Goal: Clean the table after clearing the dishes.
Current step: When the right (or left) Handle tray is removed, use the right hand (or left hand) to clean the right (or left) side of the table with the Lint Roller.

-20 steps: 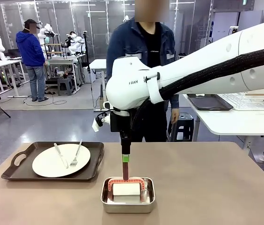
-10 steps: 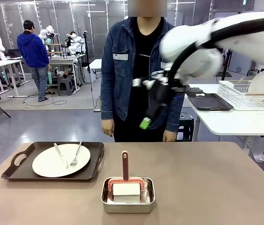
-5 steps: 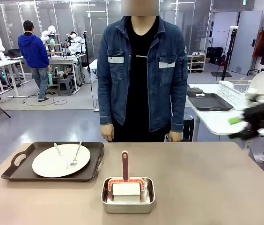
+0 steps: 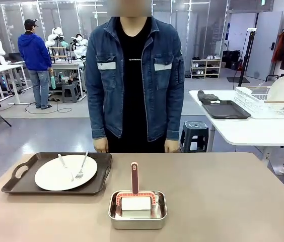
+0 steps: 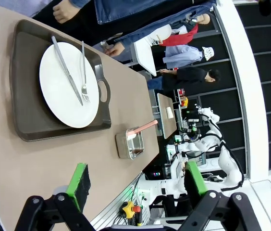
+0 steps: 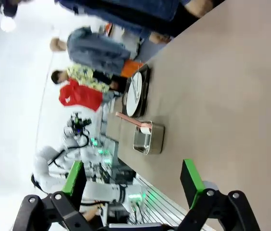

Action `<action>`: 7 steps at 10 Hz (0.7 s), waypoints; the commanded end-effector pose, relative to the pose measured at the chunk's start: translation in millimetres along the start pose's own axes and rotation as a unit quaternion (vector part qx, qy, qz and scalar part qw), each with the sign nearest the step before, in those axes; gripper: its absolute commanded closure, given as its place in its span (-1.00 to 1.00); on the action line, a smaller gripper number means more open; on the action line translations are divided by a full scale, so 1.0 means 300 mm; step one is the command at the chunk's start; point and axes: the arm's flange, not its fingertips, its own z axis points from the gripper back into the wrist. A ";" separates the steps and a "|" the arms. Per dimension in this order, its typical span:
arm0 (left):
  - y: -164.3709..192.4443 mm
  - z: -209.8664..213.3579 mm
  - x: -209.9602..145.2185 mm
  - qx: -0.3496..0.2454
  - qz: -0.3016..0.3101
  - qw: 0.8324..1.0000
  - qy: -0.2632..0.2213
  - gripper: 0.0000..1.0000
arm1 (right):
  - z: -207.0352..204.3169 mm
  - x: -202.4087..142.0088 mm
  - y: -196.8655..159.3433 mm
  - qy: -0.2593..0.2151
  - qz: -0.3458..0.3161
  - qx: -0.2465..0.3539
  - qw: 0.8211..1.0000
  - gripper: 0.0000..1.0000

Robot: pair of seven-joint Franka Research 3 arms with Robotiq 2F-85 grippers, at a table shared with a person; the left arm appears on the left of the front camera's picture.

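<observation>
The tan table [image 4: 222, 201] holds one of the dishes at back left: a white plate [image 4: 56, 176] with a knife [image 4: 65, 166] and fork [image 4: 82, 166] on a dark brown tray [image 4: 103, 174]. In the left wrist view my left gripper [image 5: 136, 179] hangs open and empty above the table's near side, with the plate [image 5: 54, 86] and tray [image 5: 30, 110] ahead of it. My right gripper [image 6: 131, 178] is open and empty too, off the table's [image 6: 222, 96] other end, far from the plate [image 6: 134, 94].
A steel pan [image 4: 137, 225] near the front middle holds a white block and a brush with an upright pink handle [image 4: 134, 177]. A person in a denim jacket [image 4: 132, 75] stands at the far edge, hands down. A side table with a dish rack [image 4: 263, 103] stands at right.
My right arm has lifted off the brush handle over the pan and swung away to the right, out of the front view. The person has shifted a little to the left.
</observation>
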 end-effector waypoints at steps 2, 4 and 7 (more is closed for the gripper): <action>-0.003 0.011 -0.004 0.002 -0.001 1.000 -0.002 -1.00 | 0.000 0.000 0.000 0.000 0.000 0.000 1.000 -1.00; -0.003 0.011 -0.004 0.002 -0.001 1.000 -0.002 -1.00 | 0.000 0.000 0.000 0.000 0.000 0.000 1.000 -1.00; -0.003 0.011 -0.004 0.002 -0.001 1.000 -0.002 -1.00 | 0.000 0.000 0.000 0.000 0.000 0.000 1.000 -1.00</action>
